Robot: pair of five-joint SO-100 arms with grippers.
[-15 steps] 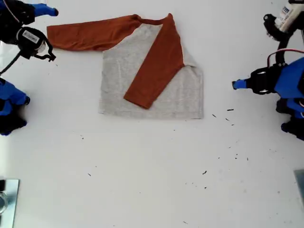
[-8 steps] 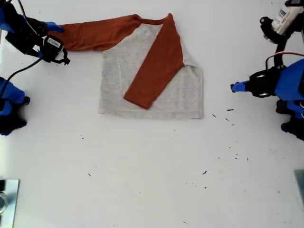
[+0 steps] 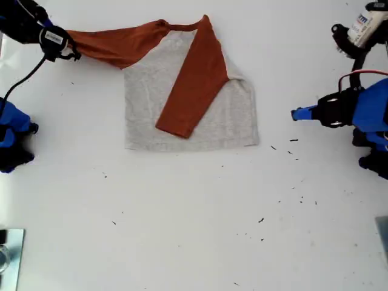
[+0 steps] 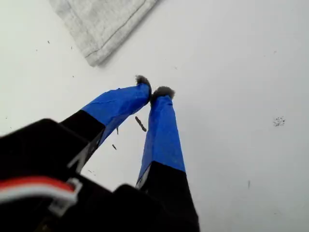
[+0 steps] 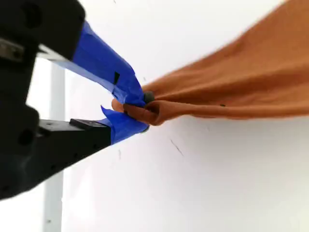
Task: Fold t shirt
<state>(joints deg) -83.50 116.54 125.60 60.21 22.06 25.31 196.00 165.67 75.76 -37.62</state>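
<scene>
At the exterior view's far left, near the table's point(image 3: 182, 242) far corner there, my second hand point(image 5: 137, 115) is clenched on the cuff of the t shirt's outstretched orange sleeve point(image 3: 115, 43), which runs taut from the hand to the shoulder. The t shirt point(image 3: 188, 115) lies on the table a little toward the far edge, grey body flat, its other sleeve point(image 3: 191, 85) folded diagonally across the chest. The likely risk is dragging: the taut sleeve could pull the body sideways and undo that folded sleeve if the hand moves outward instead of lifting and carrying the cuff over the body. The grip is on a small bunch of cloth, so it could also slip free. Toward the exterior view's right edge, my first hand point(image 4: 153, 92) hangs over bare table just beyond the shirt's hem corner, its fingertips pressed together on nothing.
</scene>
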